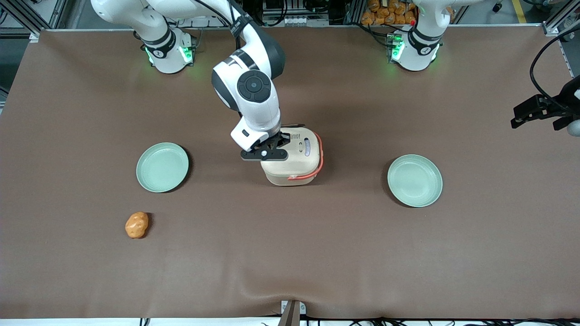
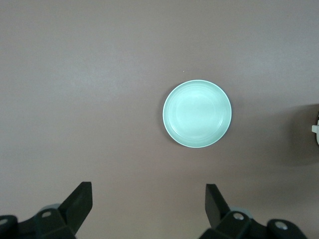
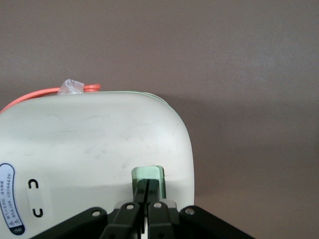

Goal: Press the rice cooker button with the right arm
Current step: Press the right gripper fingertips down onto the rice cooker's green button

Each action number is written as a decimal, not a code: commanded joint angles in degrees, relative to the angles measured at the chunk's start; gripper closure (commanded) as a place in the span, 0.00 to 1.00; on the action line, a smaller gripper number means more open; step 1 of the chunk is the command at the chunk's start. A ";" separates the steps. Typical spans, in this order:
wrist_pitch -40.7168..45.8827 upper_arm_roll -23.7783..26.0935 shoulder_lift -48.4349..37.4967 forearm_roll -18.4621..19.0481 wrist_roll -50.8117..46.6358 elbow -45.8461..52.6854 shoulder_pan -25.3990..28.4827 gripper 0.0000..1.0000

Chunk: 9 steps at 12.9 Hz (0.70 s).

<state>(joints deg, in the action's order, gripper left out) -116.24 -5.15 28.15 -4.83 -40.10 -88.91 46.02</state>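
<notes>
The cream rice cooker point(image 1: 297, 158) stands mid-table with its lid closed and its coral-orange handle point(image 1: 320, 156) folded around it. My right arm point(image 1: 251, 88) reaches over it. My gripper point(image 1: 281, 141) is shut, its tips pressed together on the cooker's top. In the right wrist view the shut gripper point(image 3: 148, 185) rests on the pale green button point(image 3: 148, 175) on the cream lid point(image 3: 94, 139). Nothing is held between the fingers. The inner pot is hidden.
A pale green plate point(image 1: 162, 166) lies toward the working arm's end, with an orange lump point(image 1: 137, 225) nearer the front camera. Another pale green plate point(image 1: 414, 180) lies toward the parked arm's end; it also shows in the left wrist view point(image 2: 197, 114).
</notes>
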 commanded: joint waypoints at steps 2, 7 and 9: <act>-1.19 -0.48 2.26 -0.62 -1.13 -0.12 0.82 0.95; 6.17 -0.74 -3.71 -0.97 -0.42 5.13 -1.37 0.78; 16.86 -0.91 -4.85 -0.89 0.10 11.88 -3.74 0.15</act>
<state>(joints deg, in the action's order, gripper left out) -107.62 -6.33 25.17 -5.01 -40.28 -82.29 44.80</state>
